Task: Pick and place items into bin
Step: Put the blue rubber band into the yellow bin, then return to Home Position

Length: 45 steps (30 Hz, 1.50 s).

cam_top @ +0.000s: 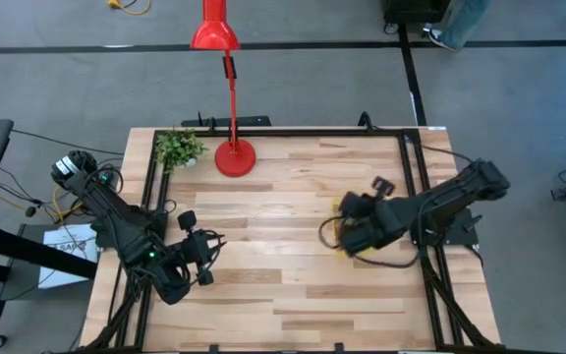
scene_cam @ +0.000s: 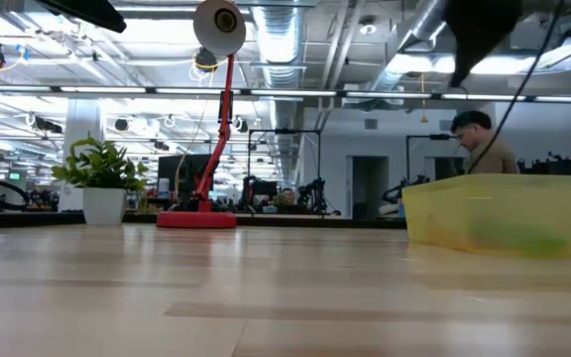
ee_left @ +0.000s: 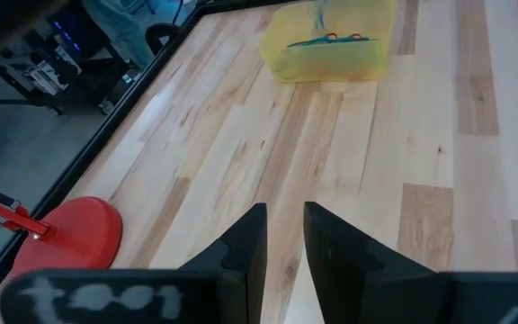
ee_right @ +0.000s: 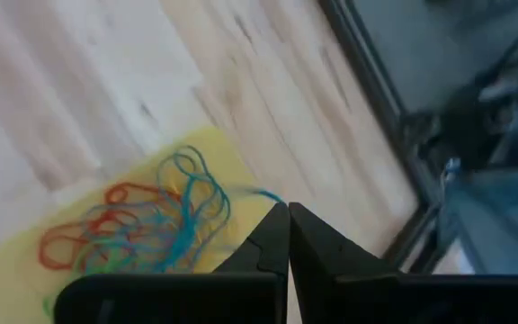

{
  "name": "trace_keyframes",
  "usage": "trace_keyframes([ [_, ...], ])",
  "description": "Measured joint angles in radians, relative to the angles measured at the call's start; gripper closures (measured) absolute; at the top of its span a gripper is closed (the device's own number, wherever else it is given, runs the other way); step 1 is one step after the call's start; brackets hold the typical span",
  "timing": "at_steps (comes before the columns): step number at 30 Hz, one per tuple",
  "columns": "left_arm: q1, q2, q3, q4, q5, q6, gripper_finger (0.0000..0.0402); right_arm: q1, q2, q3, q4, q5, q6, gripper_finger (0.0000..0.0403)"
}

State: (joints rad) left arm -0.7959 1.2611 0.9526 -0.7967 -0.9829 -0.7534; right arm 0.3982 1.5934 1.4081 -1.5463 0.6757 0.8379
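Many items, a tangle of red, blue and green loops, lie inside the bin, which sits on the bench toward its right side. Right gripper is above the bin's edge, fingers pressed together on a thin blue strand at their tips. Left gripper is at the bench's left front area, well apart from the bin, fingers a narrow gap apart and empty. Red lamp base and small potted plant stand at the far edge.
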Motion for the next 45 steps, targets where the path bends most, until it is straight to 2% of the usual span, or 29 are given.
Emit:
trace_keyframes([
  [4, 0.0, 0.0, 0.0, 0.0, -0.022, 0.002, 0.0335, -0.014, -0.116, -0.176, 0.057, -0.018, 0.153, 0.0403],
  [10, 0.0, 0.0, 0.0, 0.002, -0.028, 0.026, 0.0335, -0.017, -0.167, -0.359, 0.28, -0.011, 0.127, 0.0402],
  [22, 0.0, 0.0, 0.0, 0.002, -0.023, 0.025, 0.0335, -0.067, -0.075, -0.396, 0.315, -0.051, 0.123, 0.0331],
  [25, 0.0, 0.0, 0.0, 0.002, 0.036, 0.025, 0.0335, -0.068, -0.059, -0.396, 0.328, -0.053, 0.123, 0.0322],
  [28, 0.0, 0.0, 0.0, 0.001, 0.143, 0.025, 0.0335, -0.068, -0.033, -0.396, 0.36, -0.062, 0.123, 0.032],
  [30, 0.0, 0.0, 0.0, 0.002, 0.227, 0.024, 0.0335, -0.068, -0.016, -0.396, 0.399, -0.105, 0.138, 0.032],
  [33, 0.0, 0.0, 0.0, 0.001, 0.289, 0.111, 0.0335, -0.068, 0.011, -0.389, 0.452, -0.13, 0.157, 0.032],
  [35, 0.005, 0.0, 0.003, -0.004, 0.251, 0.199, 0.0335, -0.068, 0.02, -0.373, 0.466, -0.121, 0.118, 0.032],
  [37, 0.014, 0.0, 0.017, -0.007, 0.171, 0.228, 0.0335, -0.064, 0.017, -0.35, 0.459, -0.121, 0.061, 0.032],
  [42, 0.034, -0.001, 0.066, -0.021, -0.084, 0.147, 0.0335, -0.049, -0.028, -0.287, 0.348, -0.127, 0.022, 0.032],
  [45, 0.038, -0.024, 0.115, -0.12, -0.117, 0.13, 0.0335, -0.025, -0.083, -0.27, 0.216, -0.127, 0.059, 0.032],
])
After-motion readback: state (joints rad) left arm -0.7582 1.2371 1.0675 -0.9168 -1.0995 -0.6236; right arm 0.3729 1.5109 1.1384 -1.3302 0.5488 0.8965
